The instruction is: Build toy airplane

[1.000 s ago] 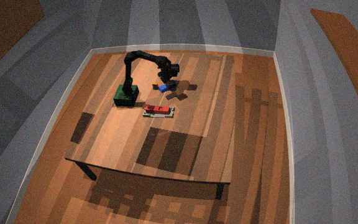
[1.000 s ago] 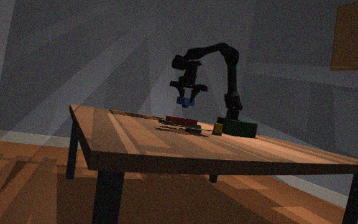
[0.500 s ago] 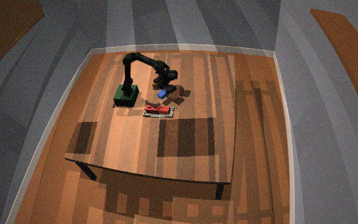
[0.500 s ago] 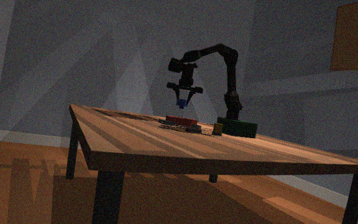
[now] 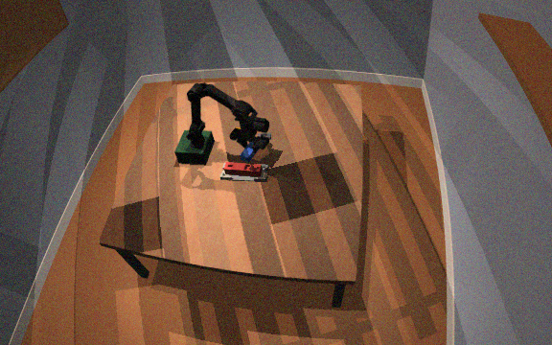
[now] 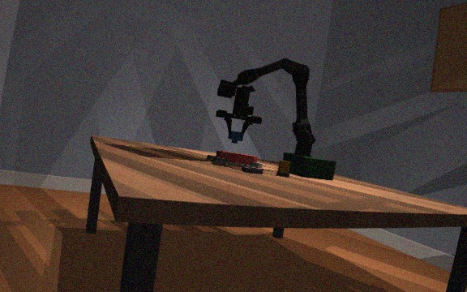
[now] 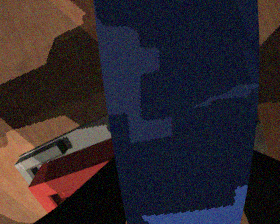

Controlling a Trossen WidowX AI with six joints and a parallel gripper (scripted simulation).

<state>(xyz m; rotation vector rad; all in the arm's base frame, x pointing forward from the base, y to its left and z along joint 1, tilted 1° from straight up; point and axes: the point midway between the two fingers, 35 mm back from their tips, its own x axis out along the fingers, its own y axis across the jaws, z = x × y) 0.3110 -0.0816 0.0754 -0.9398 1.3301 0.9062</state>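
Observation:
The red fuselage lies in the pale cradle and looks level; exact seating is too small to tell. My gripper is shut on the blue wing, held in the air above the fuselage, toward its far side in the top view. The wing's length runs diagonal to the fuselage there, and its tab points down in the exterior view. The yellow tail fin stands on the table, apart from the cradle. The wing hides part of the fuselage in the wrist view.
The green base block carries the arm and stands beside the cradle. A low dark grey piece lies close to the cradle in the exterior view. The table's front edge is well away from the parts.

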